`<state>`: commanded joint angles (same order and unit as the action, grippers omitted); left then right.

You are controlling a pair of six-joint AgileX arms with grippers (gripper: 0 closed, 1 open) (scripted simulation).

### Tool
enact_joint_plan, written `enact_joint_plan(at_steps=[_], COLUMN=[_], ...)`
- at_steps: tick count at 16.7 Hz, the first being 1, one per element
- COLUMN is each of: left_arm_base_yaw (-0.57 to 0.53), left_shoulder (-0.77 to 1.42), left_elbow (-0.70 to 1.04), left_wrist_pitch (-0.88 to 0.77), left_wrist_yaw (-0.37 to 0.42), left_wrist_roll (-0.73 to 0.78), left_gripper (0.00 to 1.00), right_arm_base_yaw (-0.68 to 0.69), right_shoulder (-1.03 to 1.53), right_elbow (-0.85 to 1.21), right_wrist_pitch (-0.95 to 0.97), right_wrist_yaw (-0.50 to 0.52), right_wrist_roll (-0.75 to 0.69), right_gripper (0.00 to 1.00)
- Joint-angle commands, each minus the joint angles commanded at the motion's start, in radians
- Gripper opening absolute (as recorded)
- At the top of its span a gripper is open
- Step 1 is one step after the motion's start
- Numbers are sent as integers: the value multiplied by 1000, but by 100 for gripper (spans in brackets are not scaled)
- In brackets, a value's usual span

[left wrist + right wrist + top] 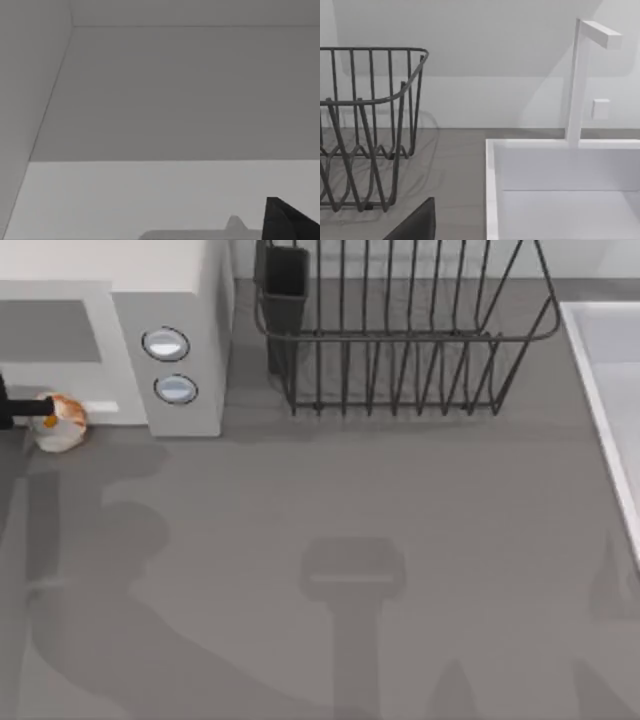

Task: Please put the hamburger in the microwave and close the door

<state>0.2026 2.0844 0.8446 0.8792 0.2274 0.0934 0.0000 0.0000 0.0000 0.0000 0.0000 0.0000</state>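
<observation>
One arm at work: left claw [30, 414] comes in from the top view's left edge, dark finger tip touching the hamburger [60, 422]. Whether it is clamped on the bun or just beside it — cannot tell, too little of it shows. Hamburger sits at the far left, right against the front of the microwave [180, 340], just below the opening [55, 345] and next to the pale strip [100, 407]. Microwave front looks open from above, with its inside showing. Two silver knobs [166, 344] on the side panel, just right of the opening.

Left wrist view: plain pale walls meeting at a corner, possibly the microwave inside, not sure; a dark finger [290, 222] at one corner.

Right arm idle near the sink [492, 200] and wire rack [370, 125]; a dark bit of the right claw [417, 225] shows in its wrist view, fingers' state cannot tell.

Handling guess: hamburger is small, light, lumpy and roundish, likely soft, so it can squash or roll out. Best hold is across its widest middle, fingers on opposite sides, gentle squeeze. Risk: nudging it along the bench against the microwave front instead of lifting.
</observation>
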Motion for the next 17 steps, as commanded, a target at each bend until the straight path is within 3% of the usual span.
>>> enact_joint_plan(at_steps=[7, 17], left_arm_base_yaw=[-13, -68], left_shoulder=[33, 312], left_elbow=[63, 585], left_wrist_pitch=[-22, -210], left_wrist_yaw=[-6, -24], left_wrist_roll=[-2, -5], left_gripper=[0, 0], right_arm_base_yaw=[0, 0], right_shoulder=[0, 0], right_elbow=[0, 0], right_wrist_pitch=[0, 0], right_wrist_yaw=[0, 0], right_wrist_roll=[0, 0], right_gripper=[100, 100])
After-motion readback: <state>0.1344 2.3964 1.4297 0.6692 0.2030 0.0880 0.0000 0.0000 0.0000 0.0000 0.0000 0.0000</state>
